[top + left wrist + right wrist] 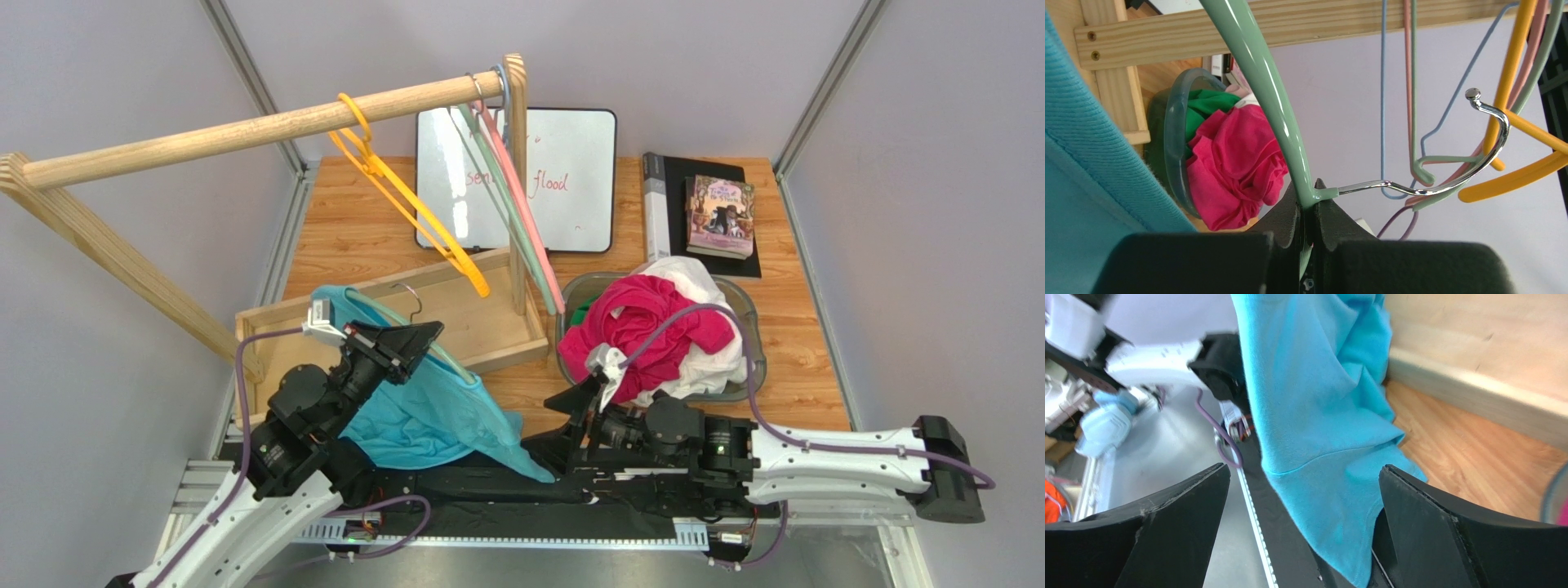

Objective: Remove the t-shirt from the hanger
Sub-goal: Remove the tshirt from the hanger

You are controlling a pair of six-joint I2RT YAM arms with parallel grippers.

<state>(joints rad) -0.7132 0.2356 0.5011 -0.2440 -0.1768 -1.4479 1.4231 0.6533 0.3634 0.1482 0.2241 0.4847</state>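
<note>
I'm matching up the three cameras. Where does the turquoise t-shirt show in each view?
Top external: the turquoise t-shirt lies lower left of centre, near the table's near edge.
Left wrist: the t-shirt fills the left edge, seen very close.
Right wrist: the t-shirt hangs down the centre.
Shared landmark: the wooden rack, behind the t-shirt in every view.

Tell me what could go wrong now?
The teal fabric t-shirt hangs in the open right gripper; closing on just its edge could slip off. Pulling hard might twist the mint-green plastic hanger out of the shut left gripper. Its metal hook could snag nearby orange hangers.
</note>
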